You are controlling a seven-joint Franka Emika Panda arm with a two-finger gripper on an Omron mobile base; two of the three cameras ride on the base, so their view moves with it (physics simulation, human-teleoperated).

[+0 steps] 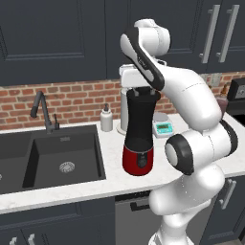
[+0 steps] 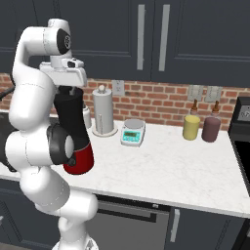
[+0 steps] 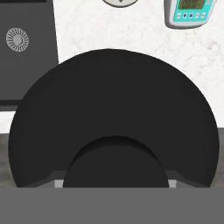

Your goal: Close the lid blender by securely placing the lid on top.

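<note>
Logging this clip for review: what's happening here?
A white arm is fitting the lid onto the blender, which stands on the counter between the sink and a small scale. The gripper, shut on the lid, is right over the jar's mouth. From the hand view the lid hides the opening; whether it is seated can't be told.

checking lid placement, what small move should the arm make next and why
Probably open the gripper and lift straight up: in the hand view the flat round black lid looks centred over the tall black jar blender with red base, hand right at its mouth.
</note>
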